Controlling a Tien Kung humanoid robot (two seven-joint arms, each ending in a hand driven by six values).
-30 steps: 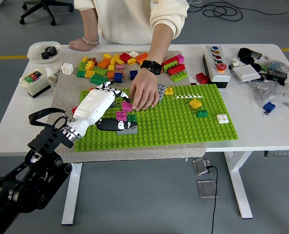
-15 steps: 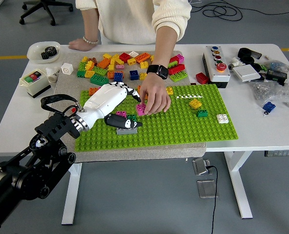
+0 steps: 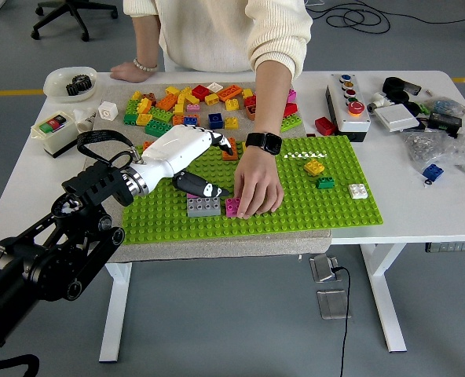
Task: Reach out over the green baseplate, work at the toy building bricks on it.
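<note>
so the robot's left hand hovers loose-fingered and empty over the green baseplate, with the grey brick just toward the near edge, lying left-right, a small gap from a pink brick under the person's hand.

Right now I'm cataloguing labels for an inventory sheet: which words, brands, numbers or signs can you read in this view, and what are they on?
No text reads clearly anywhere in this view.
Button control box: marks by its coloured buttons too small to read.
Green-and-red switch box: no legible print.
White cube: a dark mark, too blurred to read.
White bricks on the green baseplate: no print visible.
</note>
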